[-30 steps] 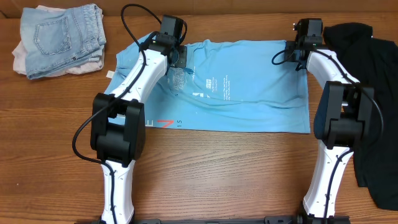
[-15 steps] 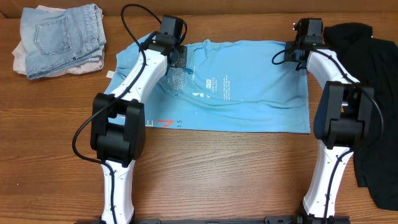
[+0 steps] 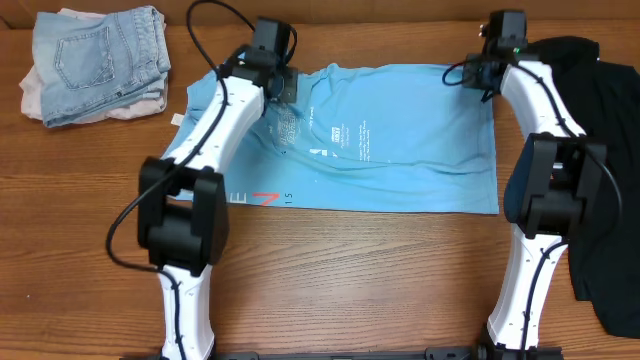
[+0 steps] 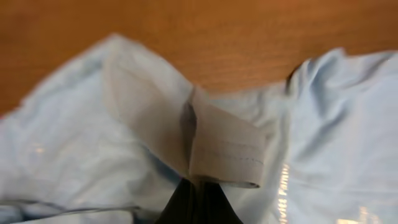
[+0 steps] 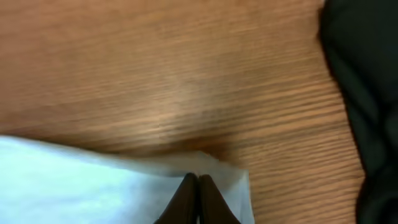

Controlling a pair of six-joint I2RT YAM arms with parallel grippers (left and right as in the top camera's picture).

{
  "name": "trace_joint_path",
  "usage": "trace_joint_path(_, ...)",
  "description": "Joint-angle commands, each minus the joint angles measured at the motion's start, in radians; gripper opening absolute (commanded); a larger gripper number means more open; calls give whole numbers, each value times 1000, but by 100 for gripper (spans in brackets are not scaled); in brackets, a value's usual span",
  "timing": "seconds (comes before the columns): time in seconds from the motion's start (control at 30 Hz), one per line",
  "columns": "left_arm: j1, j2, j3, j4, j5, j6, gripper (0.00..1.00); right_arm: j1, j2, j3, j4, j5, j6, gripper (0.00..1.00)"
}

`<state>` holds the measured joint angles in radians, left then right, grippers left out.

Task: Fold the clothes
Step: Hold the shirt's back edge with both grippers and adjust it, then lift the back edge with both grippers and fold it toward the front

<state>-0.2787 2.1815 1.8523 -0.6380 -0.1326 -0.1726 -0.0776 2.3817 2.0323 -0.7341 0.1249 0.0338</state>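
Sky-blue lettered T-shirt (image 3: pixel 400 150) lies on the far middle of the brown wood-grain table (image 3: pixel 350 290), my left gripper (image 4: pixel 198 185) clenched on its sleeve, my right gripper (image 5: pixel 198 186) pinching its far corner, black shirt (image 3: pixel 600 100) heaped at the table's right edge.

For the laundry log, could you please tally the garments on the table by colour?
Sky-blue T-shirt: 1
Black shirt: 1
Light denim jeans: 1
Pale pink cloth: 1
Total: 4
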Motion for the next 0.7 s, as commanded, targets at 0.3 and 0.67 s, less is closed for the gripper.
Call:
trace_joint_path(0.3,126,-195,35,-156,42,-131,4,-68,-1,192,-319,-238,215,4)
trace_joint_path(0.67,327,-196,35,-321,262,-117,4,-216,-5,204,-486,-548,215,4)
